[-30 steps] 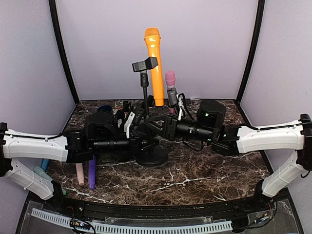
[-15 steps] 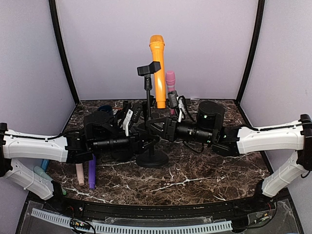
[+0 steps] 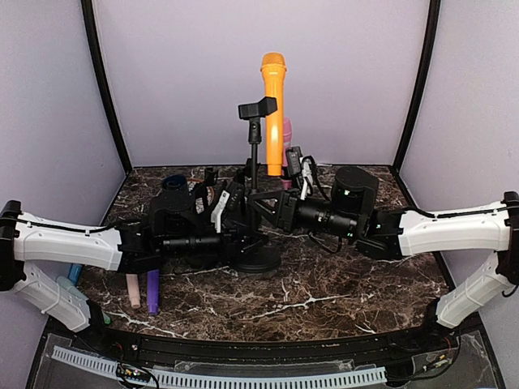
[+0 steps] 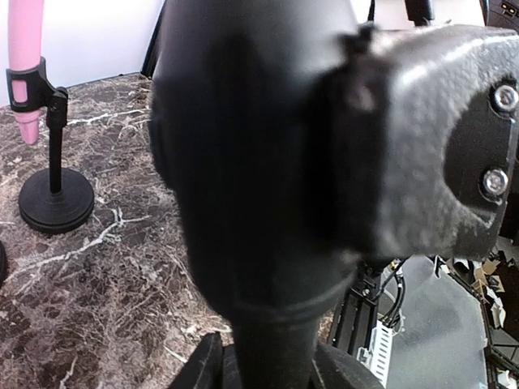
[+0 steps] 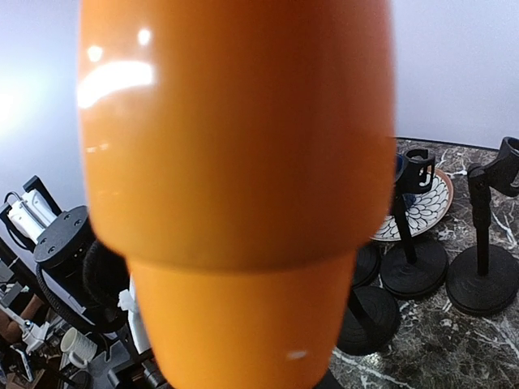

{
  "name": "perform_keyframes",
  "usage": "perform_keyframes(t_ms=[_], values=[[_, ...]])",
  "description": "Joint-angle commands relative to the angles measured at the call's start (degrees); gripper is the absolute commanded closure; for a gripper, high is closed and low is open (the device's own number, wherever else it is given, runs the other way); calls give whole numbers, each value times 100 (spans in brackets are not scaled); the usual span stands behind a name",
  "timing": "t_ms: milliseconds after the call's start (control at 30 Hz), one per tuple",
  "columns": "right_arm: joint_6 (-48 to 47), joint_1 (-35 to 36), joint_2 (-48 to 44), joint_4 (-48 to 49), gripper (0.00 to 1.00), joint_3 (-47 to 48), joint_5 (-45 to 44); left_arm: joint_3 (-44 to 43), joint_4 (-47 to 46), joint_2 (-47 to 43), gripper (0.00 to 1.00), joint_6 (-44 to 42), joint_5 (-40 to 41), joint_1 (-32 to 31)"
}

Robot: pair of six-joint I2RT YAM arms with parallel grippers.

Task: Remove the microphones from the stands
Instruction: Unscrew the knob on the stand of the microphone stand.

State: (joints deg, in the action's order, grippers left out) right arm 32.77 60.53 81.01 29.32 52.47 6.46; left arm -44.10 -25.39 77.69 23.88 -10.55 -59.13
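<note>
Both microphone [image 3: 273, 113] and stand [image 3: 255, 162] have shifted right together within the last second. The microphone stands upright against the clip [image 3: 258, 107], probably not yet free. The right gripper [image 3: 285, 170] clamps the stand's pole. The left gripper [image 3: 240, 217] sits at the stand; its grip cannot be determined.

Orange microphone [image 3: 273, 105]: one was counted.
Pink microphone [image 4: 23, 65]: one stood far left of the left fingers [image 4: 205, 366].
Black stands [image 5: 413, 263]: at least three showed in the right wrist view.
Patterned plate [image 5: 426, 203]: one lay behind those stands.
Marker pens [image 3: 152, 290]: one pink and one purple lay clear; paler ones were half hidden, uncounted.
Robot arms [image 3: 73, 243]: two were present.
</note>
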Motion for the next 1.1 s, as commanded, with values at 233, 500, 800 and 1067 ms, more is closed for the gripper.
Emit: perform_keyframes(t_ms=[233,500,800,1067], values=[[-27,1,-352,770,99,40,-43,-29,-164,95,99,61,-116,-2],[553,-362,-368,1190,99,226,1546,-72,-465,-240,100,-204,-558,-2],[980,-463,-235,1248,99,875,3244,-228,-900,-653,100,-336,-1550,-2],[968,-501,-258,1169,79,872,3081,-343,-694,-664,100,-513,-1595,-2]])
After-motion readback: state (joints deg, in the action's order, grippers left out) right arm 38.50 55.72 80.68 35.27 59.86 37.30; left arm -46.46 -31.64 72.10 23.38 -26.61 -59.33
